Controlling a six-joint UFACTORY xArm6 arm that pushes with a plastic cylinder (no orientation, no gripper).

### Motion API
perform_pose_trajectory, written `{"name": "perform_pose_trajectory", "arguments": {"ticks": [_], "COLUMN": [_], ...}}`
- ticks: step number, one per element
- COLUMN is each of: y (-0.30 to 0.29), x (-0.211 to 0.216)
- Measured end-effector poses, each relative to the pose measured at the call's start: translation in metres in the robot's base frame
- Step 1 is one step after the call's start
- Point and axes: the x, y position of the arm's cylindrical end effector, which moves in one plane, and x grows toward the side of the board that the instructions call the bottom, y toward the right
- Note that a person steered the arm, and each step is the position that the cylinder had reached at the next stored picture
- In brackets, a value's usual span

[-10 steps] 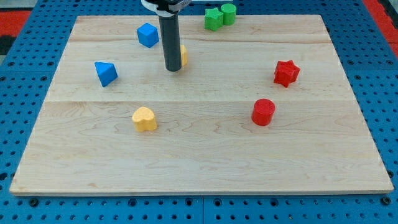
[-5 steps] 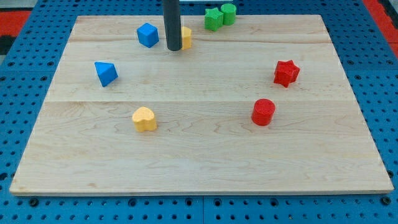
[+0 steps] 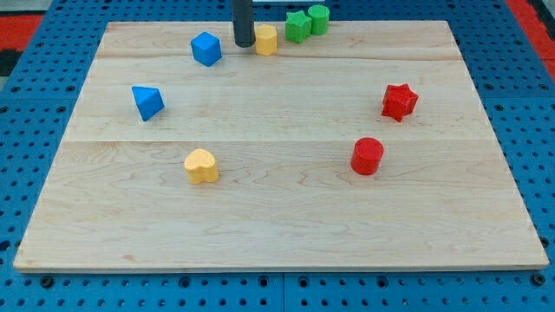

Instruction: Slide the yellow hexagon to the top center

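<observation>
Where my tip (image 3: 244, 44) touches the yellow hexagon's (image 3: 267, 40) left side, no hand visible

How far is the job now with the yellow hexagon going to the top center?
Nearly done: the yellow hexagon sits near the board's top edge, about mid-width, just left of the green blocks. In hand: my tip stands right beside it on the view's left. Left: at most a small nudge.
</observation>
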Motion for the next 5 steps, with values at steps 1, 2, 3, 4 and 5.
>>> {"name": "perform_pose_trajectory", "arguments": {"ticks": [1, 2, 3, 4, 5], "y": [0.0000, 0.0002, 0.0026, 0.0000, -0.0005], "x": [-0.0100, -0.0129, -0.0129, -0.0054, -0.0035]}}
